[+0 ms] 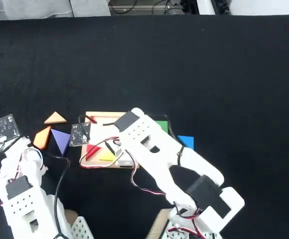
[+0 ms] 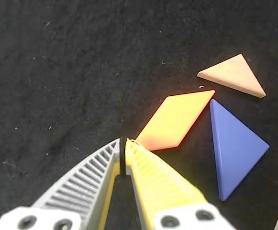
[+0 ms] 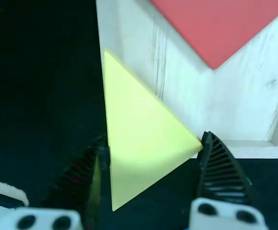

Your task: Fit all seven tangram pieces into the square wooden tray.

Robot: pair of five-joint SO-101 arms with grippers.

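1. Well to the left of the tray (image 1: 104, 115), the left gripper (image 2: 124, 143) has its jaws pressed together with nothing between them. Its tip sits just beside the orange parallelogram (image 2: 174, 120). If it advances closed like this, it would likely shove the piece rather than grasp it.

2. Also left of the tray lie the tan triangle (image 2: 234, 76) and the violet triangle (image 2: 232, 146). The violet triangle lies just beside the parallelogram. With so little gap, a finger lowered between them could knock one askew or drag both.

3. At the tray's edge nearest the arms, the right gripper (image 3: 153, 143) is clamped on the yellow triangle (image 3: 134, 120). The piece straddles the tray's rim, partly over the tray floor and partly over the table outside. Let go here, it would probably rest tilted on the rim instead of seating flat. One finger seems to bear on a corner, so the piece may also pivot in the grip.

4. Inside the tray, close to the yellow triangle, sits the red triangle (image 3: 215, 24). Sliding the yellow piece inward could bump it or ride up onto it.

5. Just right of the tray lie the green piece (image 1: 161, 125) and, a little farther out, the blue piece (image 1: 186, 141). The right arm passes close by the green piece and partly hides it, so a low swing could displace it.
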